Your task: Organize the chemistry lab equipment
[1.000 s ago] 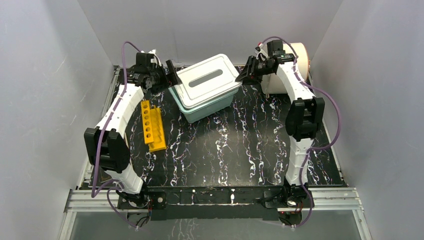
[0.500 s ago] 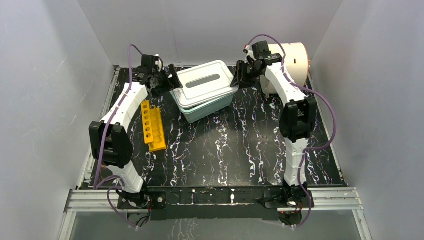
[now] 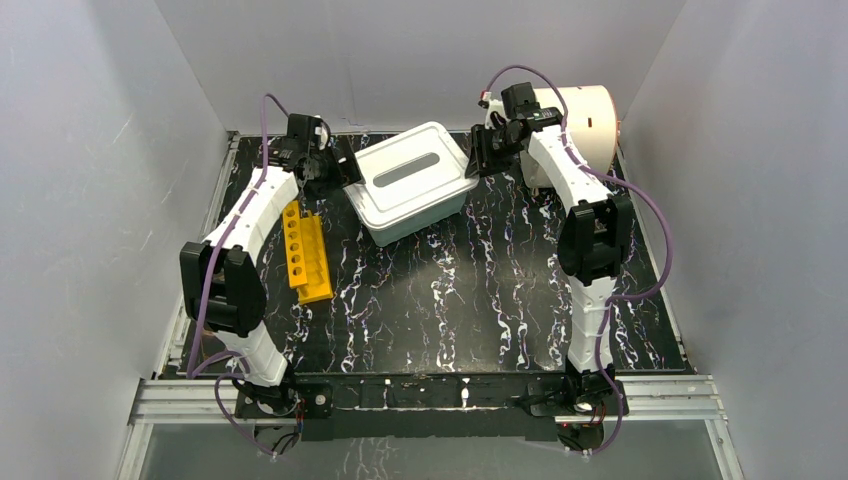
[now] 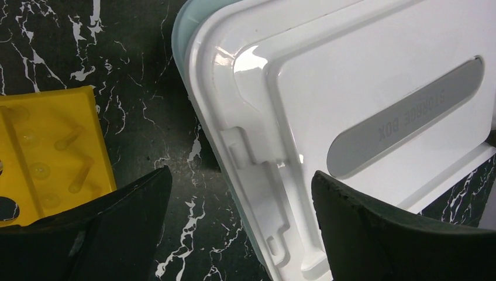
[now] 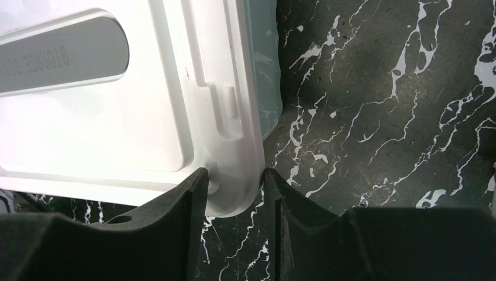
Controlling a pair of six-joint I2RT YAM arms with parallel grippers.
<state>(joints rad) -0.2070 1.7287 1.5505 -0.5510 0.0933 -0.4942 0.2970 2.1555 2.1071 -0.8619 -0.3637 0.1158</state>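
Observation:
A teal storage box (image 3: 405,228) with a white lid (image 3: 410,172) stands at the back middle of the table. My left gripper (image 3: 345,172) is open, its jaws astride the lid's left edge (image 4: 275,193) by the latch, touching nothing. In the left wrist view the gripper (image 4: 241,175) hangs over that edge. My right gripper (image 3: 478,158) is shut on the lid's right corner, which sits pinched between its fingers in the right wrist view (image 5: 236,175). The beaker, funnel, tube, tongs, glass tubes, cap and brush are out of view.
A yellow tube rack (image 3: 305,250) lies left of the box, close under my left arm, and shows in the left wrist view (image 4: 52,146). A big white cylinder (image 3: 590,115) stands at the back right behind my right arm. The walls are close on three sides.
The lid has sunk down over the teal box, which now shows less. Both grippers have moved down at the lid's ends.

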